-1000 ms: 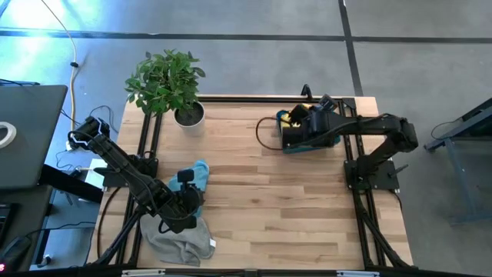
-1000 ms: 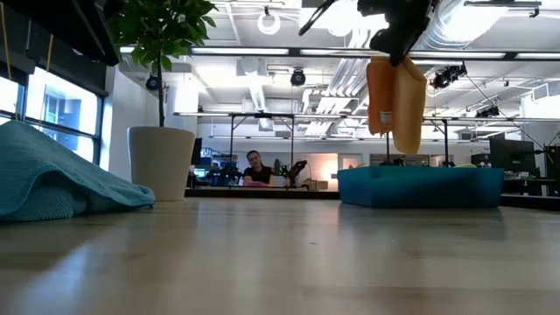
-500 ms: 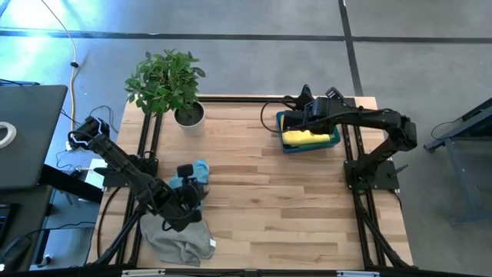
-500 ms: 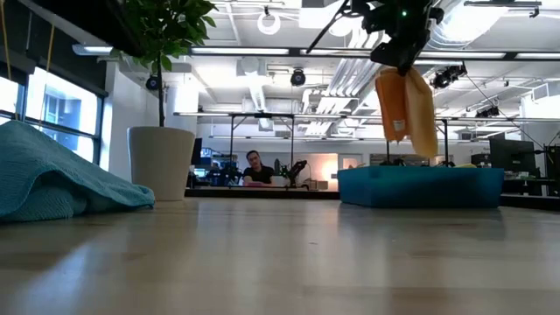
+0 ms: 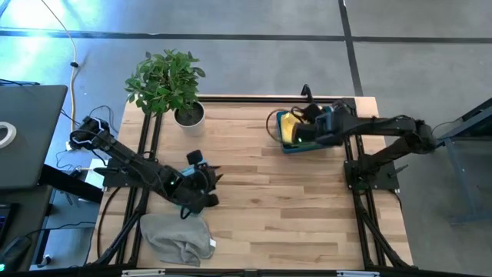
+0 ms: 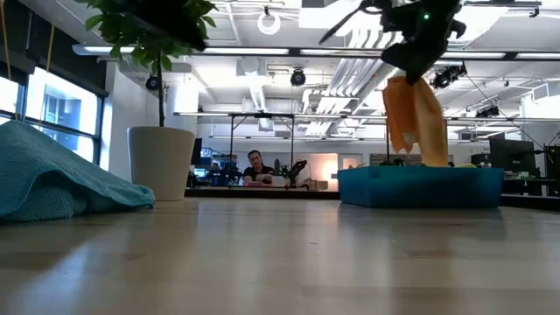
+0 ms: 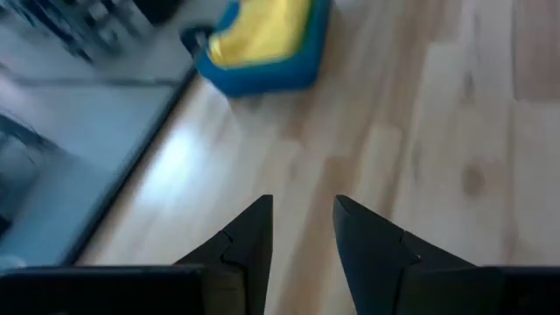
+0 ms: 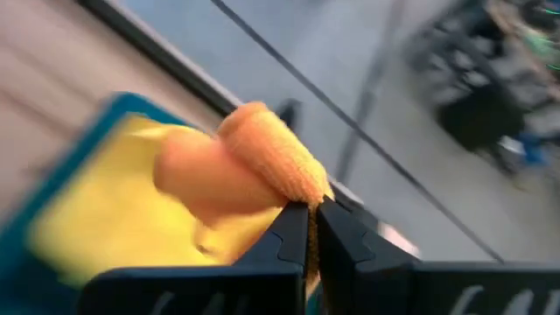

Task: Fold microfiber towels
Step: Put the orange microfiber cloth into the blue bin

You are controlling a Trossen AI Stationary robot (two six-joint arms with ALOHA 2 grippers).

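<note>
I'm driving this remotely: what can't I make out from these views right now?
- Light blue towel: hidden under the left gripper in the high view; cut off by the left edge in the low view.
- Blue bin: its wall hides the contents in the low view; the right gripper covers part in the high view.
- Orange towel: blurred in the right wrist view, folds unclear.
- Grey towel: its layering is too small to read.
</note>
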